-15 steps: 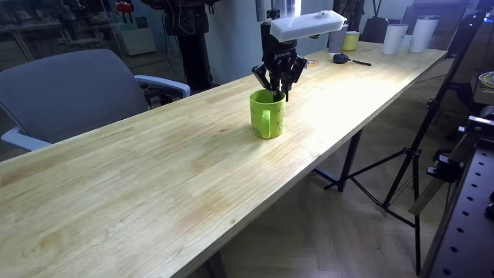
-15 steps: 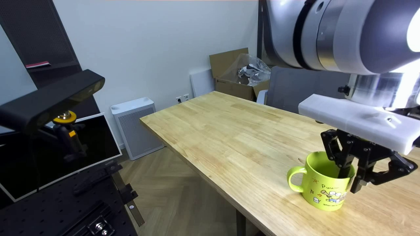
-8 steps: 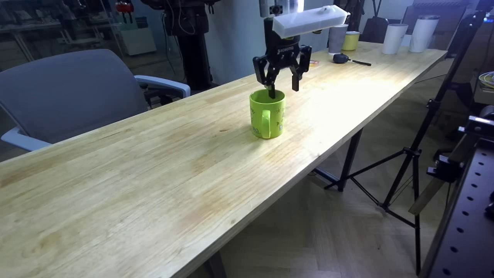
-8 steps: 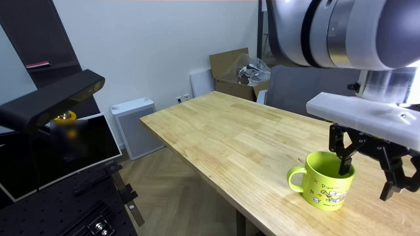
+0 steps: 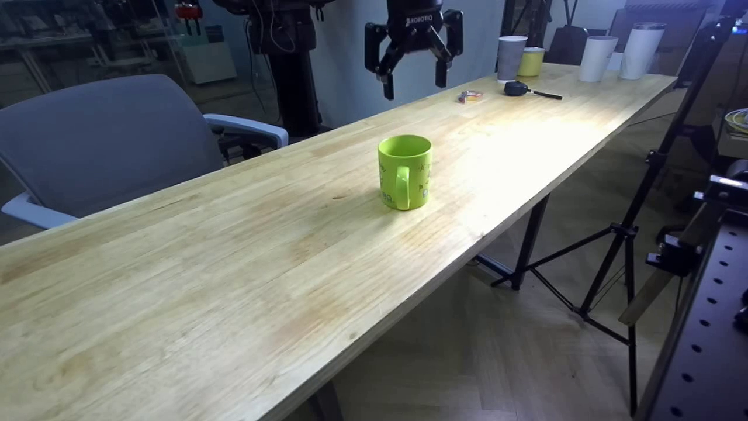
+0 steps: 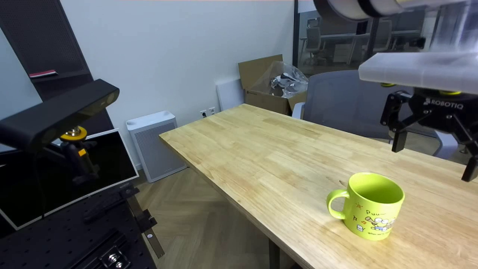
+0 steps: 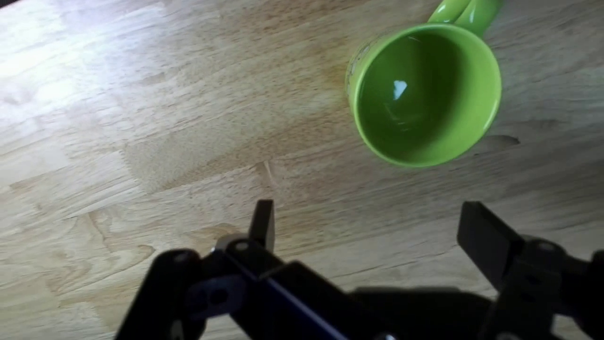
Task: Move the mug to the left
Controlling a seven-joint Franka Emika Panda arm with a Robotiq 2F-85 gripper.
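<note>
The lime-green mug (image 5: 416, 182) stands upright on the wooden table, with nothing touching it. Cartoon figures and lettering show on its side in an exterior view, where the mug (image 6: 368, 216) has its handle pointing left. Above and behind it hangs my gripper (image 5: 415, 83), fingers spread wide and holding nothing. That wide gap also shows in an exterior view, with the gripper (image 6: 435, 157) over the table's far edge. From the wrist, the mug (image 7: 377, 127) appears empty inside at upper right, beyond the fingertips; bare wood lies between the jaws of the gripper (image 7: 368, 204).
At the table's far end stand a grey cup (image 5: 511, 61), a yellow cup (image 5: 530, 63), a white cup (image 5: 597, 61) and a white tumbler (image 5: 641, 52). A black object with a strap (image 5: 516, 88) lies nearer. An office chair (image 5: 111, 140) sits alongside.
The gripper has opened from around the mug's wall, risen and drawn back from it. One finger was inside the mug earlier and is now out. The mug has stayed in place.
</note>
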